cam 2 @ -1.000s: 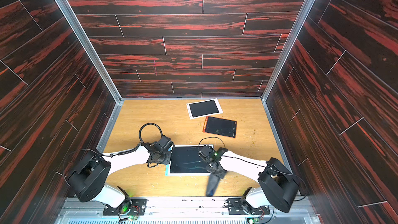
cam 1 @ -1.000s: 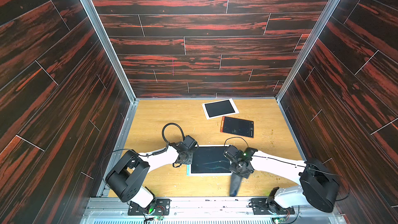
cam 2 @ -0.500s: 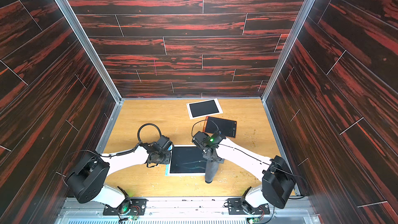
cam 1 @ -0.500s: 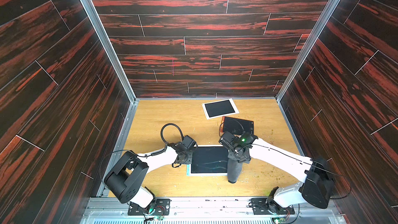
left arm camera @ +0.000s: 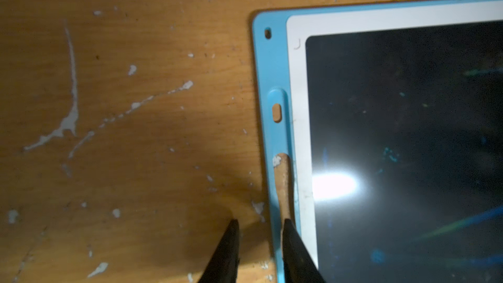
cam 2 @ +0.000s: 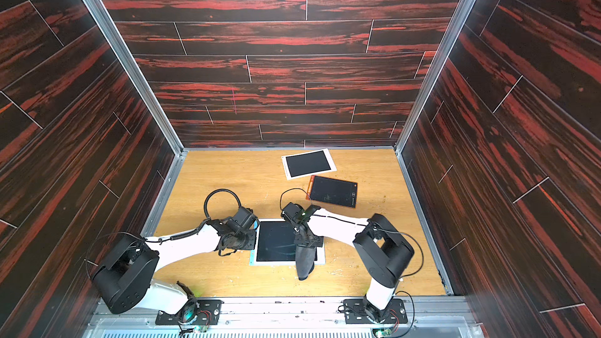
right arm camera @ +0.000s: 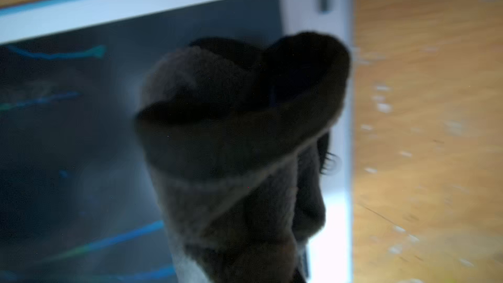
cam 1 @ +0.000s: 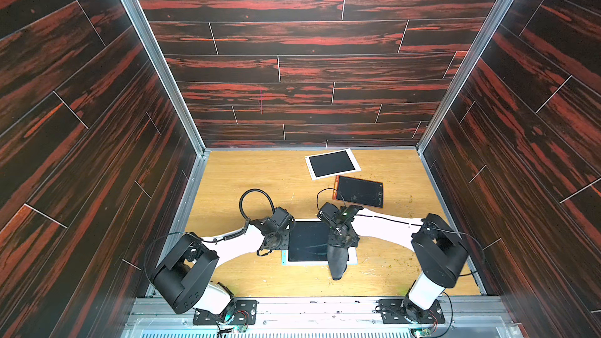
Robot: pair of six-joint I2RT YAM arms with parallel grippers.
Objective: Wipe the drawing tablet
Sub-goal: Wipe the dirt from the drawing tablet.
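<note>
Blur softens the right wrist view, where the cloth point(right arm camera: 239, 145) hides the right gripper's point(cam 1: 339, 244) fingers. In both top views that cloth covers the drawing tablet's point(cam 1: 307, 242) near right part. Both wrist views crop the tablet, and the picture's edge cuts off the left gripper's point(left arm camera: 258, 224) fingers.
</note>
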